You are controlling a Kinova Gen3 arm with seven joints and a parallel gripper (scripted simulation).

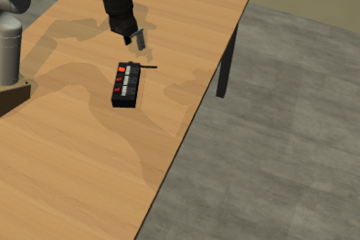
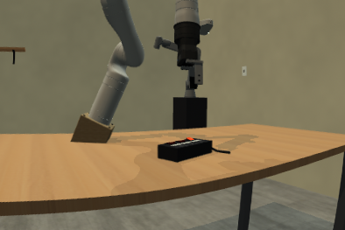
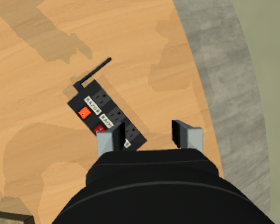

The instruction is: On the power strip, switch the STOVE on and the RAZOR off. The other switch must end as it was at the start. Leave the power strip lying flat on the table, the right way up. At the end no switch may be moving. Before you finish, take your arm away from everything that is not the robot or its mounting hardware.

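Observation:
A black power strip point(image 1: 125, 84) lies flat on the wooden table, right way up, with a short black cord at its far end. It has three rocker switches in a row; the far one point(image 1: 121, 68) glows bright orange-red, the other two look darker red. The labels are too small to read. It also shows in the exterior view point(image 2: 185, 149) and in the wrist view point(image 3: 106, 117), partly hidden behind my left finger. My gripper point(image 1: 133, 40) is open and empty, hanging well above the table just beyond the strip's cord end; it also shows in the exterior view point(image 2: 193, 75) and in the wrist view point(image 3: 150, 136).
The arm's base block point(image 2: 92, 128) sits on the table to the left of the strip. The table's right edge point(image 1: 201, 88) runs close beside the strip, with grey floor beyond. A black box point(image 2: 189, 113) stands behind the table.

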